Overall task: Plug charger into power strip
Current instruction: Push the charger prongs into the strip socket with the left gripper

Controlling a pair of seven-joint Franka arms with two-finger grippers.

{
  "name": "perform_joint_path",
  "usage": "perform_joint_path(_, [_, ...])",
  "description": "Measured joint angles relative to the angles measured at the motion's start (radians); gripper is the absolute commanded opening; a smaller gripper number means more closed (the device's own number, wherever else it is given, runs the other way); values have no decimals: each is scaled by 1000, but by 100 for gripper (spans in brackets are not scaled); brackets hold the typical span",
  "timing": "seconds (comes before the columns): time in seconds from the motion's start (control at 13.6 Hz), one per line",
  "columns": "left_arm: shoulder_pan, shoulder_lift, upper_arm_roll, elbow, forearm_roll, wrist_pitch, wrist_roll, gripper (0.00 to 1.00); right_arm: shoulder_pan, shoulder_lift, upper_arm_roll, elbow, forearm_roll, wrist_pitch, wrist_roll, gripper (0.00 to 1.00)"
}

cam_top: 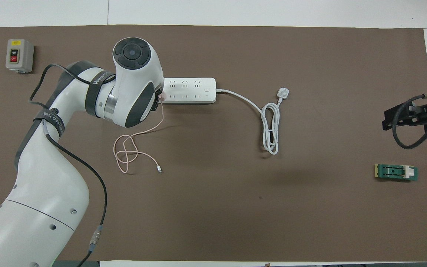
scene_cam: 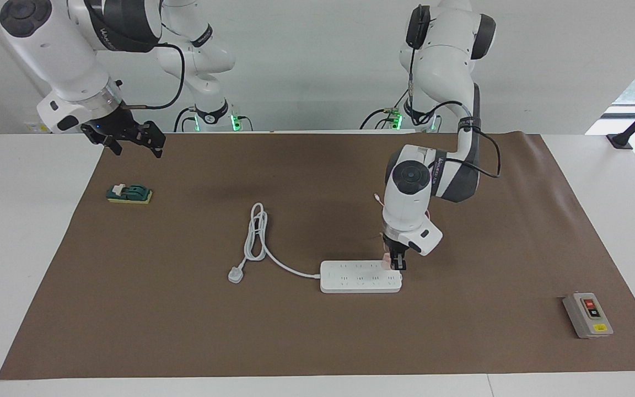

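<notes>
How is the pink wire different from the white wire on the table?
The charger's cable is thin and pink; the power strip's cord is thick and white. The pink cable lies in a loose, crossing loop; the white cord is folded into a neat, long coil. The pink cable ends in a tiny connector; the white cord ends in a chunky white plug. Both rest on the brown mat.
</notes>
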Motion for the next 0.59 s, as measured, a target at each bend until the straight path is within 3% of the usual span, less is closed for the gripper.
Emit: perform_joint_path(0.59, [-9,-2,7,-9,7,10,0,0,3,3,0,0,0,0,0,100])
